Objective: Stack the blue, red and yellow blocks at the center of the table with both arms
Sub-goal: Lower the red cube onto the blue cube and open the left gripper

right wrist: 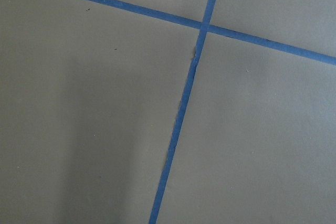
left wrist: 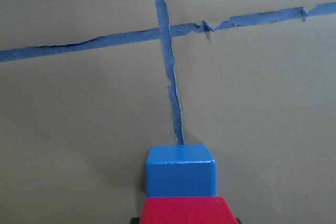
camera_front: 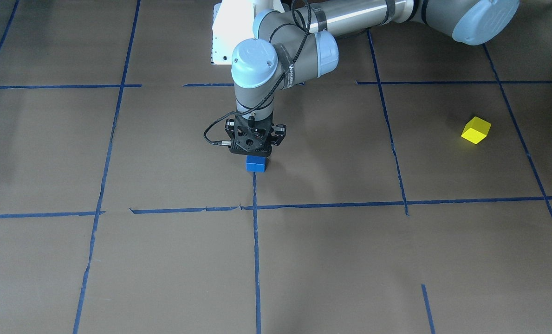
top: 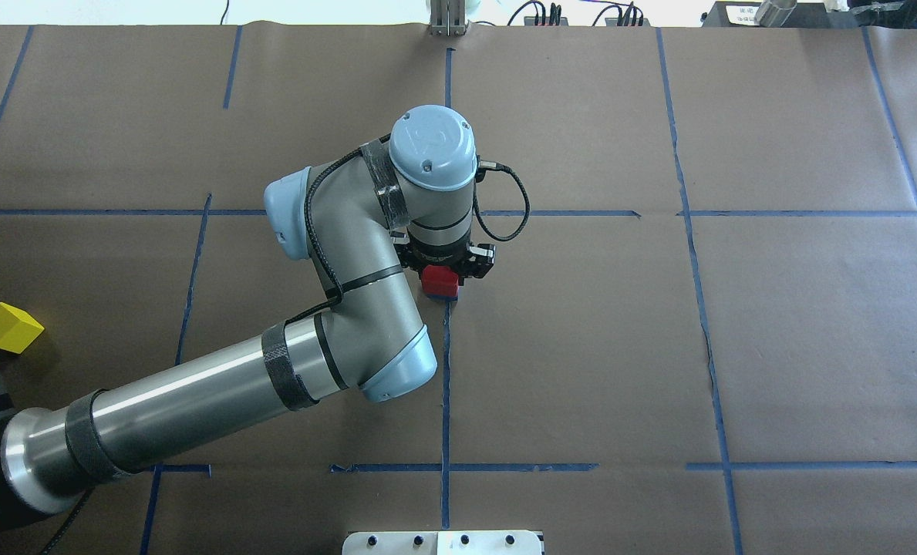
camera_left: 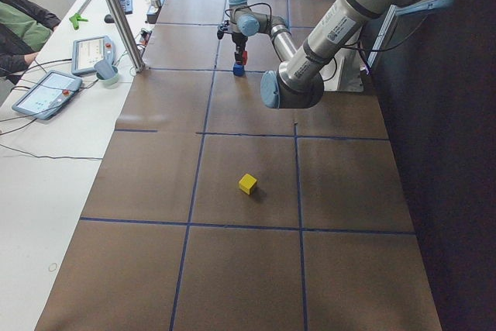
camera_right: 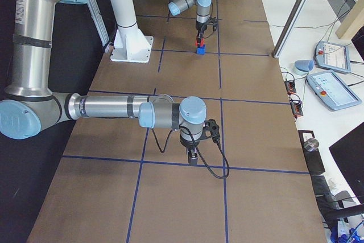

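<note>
The blue block (camera_front: 256, 163) stands on the blue tape line near the table's centre. The red block (top: 439, 280) is held just above it, as the left wrist view shows: red (left wrist: 185, 211) over blue (left wrist: 180, 170). My left gripper (top: 440, 271) points straight down over the blue block and is shut on the red block. The yellow block (top: 11, 327) lies alone far off on the table's left side; it also shows in the front view (camera_front: 476, 130). My right gripper (camera_right: 193, 157) hangs low over a tape line at the right side. I cannot tell whether it is open or shut.
The white robot base plate (top: 443, 542) sits at the table's near edge. A metal post (camera_left: 120, 13) stands at the far edge, with tablets (camera_left: 45, 92) on the side table beyond. Blue tape lines (right wrist: 181, 108) grid the brown table.
</note>
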Controlling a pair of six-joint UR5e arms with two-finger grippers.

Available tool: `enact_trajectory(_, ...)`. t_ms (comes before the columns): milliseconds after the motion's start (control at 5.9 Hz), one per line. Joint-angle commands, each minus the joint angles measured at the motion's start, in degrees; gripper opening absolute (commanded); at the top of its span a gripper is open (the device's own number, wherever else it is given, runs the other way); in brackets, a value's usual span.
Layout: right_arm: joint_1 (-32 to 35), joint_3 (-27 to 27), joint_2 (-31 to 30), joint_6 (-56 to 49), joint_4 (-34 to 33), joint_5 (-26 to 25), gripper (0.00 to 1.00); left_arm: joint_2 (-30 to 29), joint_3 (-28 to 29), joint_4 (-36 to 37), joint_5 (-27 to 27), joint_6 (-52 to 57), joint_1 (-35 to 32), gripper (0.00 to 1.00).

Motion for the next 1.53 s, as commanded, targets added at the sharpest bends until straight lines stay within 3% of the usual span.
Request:
enact_trajectory(0,0.0,0.0,0.0,0.0,0.0,0.0,1.0,0.1,0.3,-0.2,0.0,0.2,0.0,0.06)
enact_trajectory(1357,0.0,-0.1,0.0,0.0,-0.1,0.0,1.0,-0.1,2.9,-3.1,0.1,-2.1,-0.3,0.07)
